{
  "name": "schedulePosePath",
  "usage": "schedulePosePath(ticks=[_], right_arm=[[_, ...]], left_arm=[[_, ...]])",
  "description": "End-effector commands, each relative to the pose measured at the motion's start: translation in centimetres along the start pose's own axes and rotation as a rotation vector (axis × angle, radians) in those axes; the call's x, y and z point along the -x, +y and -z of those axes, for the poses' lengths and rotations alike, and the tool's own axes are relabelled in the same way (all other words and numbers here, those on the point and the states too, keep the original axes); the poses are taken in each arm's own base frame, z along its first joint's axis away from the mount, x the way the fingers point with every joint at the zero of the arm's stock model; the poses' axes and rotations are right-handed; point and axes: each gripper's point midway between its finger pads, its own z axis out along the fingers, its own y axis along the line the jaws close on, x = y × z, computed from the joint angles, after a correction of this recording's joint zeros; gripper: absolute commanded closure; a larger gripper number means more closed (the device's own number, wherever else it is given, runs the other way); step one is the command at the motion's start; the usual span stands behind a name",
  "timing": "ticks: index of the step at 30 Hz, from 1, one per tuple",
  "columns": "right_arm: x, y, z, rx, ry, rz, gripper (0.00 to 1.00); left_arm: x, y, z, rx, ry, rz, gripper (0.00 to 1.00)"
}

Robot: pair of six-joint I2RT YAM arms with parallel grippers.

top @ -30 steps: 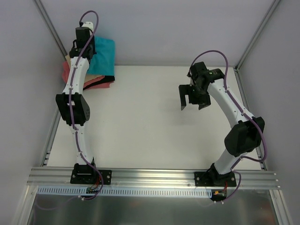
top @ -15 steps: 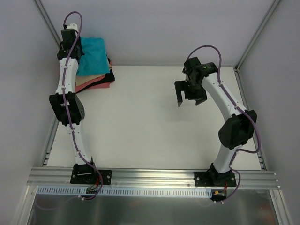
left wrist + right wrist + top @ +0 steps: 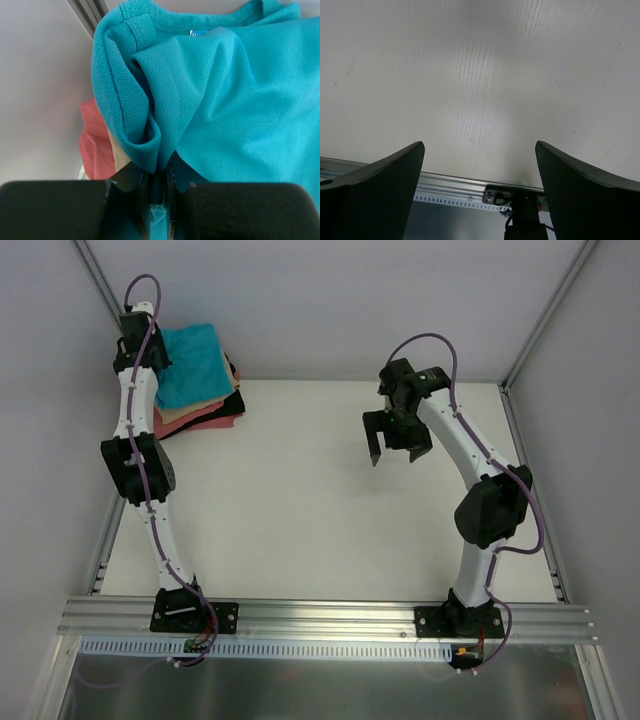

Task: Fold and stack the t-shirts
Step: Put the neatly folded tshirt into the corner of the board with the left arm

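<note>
1. Table (image 3: 300,500): flat white surface. The shirt pile lies at its far left corner.
2. Teal t-shirt (image 3: 240,100): fine mesh knit, rumpled, topmost on the pile.
3. Tan t-shirt (image 3: 178,420) and coral t-shirt (image 3: 215,423): only their edges show beneath the teal one.
4. Left gripper (image 3: 156,187): fingers pinched together on a teal fold.
5. Right gripper (image 3: 479,150): fingers spread wide, holding nothing, above the table.
6. Neck label (image 3: 198,33): small and blue, at the teal collar.

White table (image 3: 300,490), pale grey walls (image 3: 350,300), alu rail (image 3: 330,615) at near edge, even light
</note>
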Motion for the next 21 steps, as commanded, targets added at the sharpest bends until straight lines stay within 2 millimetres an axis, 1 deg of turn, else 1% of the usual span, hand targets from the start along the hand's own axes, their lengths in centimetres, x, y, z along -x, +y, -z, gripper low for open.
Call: schedulePosePath(ticks=[1, 4, 6, 7, 8, 9, 11, 13, 16, 17, 18, 19, 20, 21], right_arm=[[0.3, 0.3, 1.2, -0.013, -0.002, 0.008, 0.01], [0.8, 0.6, 1.3, -0.011, -0.006, 0.013, 0.00], [1.1, 0.7, 1.3, -0.012, -0.008, 0.013, 0.01], [1.1, 0.8, 1.3, -0.012, -0.006, 0.014, 0.00], [1.1, 0.9, 1.3, -0.010, -0.005, 0.016, 0.00], [1.2, 0.9, 1.3, -0.010, -0.006, 0.017, 0.00], [1.1, 0.9, 1.2, -0.008, 0.004, 0.016, 0.00], [0.9, 1.1, 1.0, -0.003, 0.013, 0.018, 0.01], [0.8, 1.5, 0.9, 0.004, 0.013, 0.022, 0.01], [0.7, 1.5, 0.8, 0.006, 0.014, 0.022, 0.01], [0.8, 1.7, 0.8, 0.013, 0.008, 0.022, 0.01], [0.5, 1.8, 0.6, 0.015, 0.013, 0.019, 0.01], [0.4, 1.8, 0.4, 0.016, 0.012, 0.017, 0.01], [0.6, 2.1, 0.3, 0.022, -0.004, 0.021, 0.01]], left_arm=[[4.5, 0.8, 0.9, -0.002, -0.130, 0.030, 1.00], [5.2, 1.0, 0.8, -0.003, -0.152, 0.032, 1.00], [5.2, 1.1, 0.5, -0.010, -0.156, 0.039, 1.00], [5.1, 1.1, 0.4, -0.010, -0.156, 0.042, 0.94], [5.3, 1.3, 0.4, 0.002, -0.162, 0.045, 0.11], [5.4, 1.5, 0.4, 0.014, -0.167, 0.046, 0.01], [5.8, 1.5, 0.6, 0.017, -0.181, 0.047, 0.02], [6.2, 1.4, 0.9, 0.012, -0.187, 0.088, 0.01], [7.5, 1.4, 2.2, 0.014, -0.213, 0.107, 0.01], [8.5, 1.6, 3.2, 0.017, -0.236, 0.113, 0.01], [9.1, 1.6, 3.7, 0.014, -0.252, 0.119, 0.01], [9.5, 1.4, 4.2, 0.006, -0.264, 0.123, 0.01], [11.2, 1.2, 6.1, -0.009, -0.304, 0.152, 0.01], [11.1, 0.9, 6.4, -0.027, -0.313, 0.170, 0.01]])
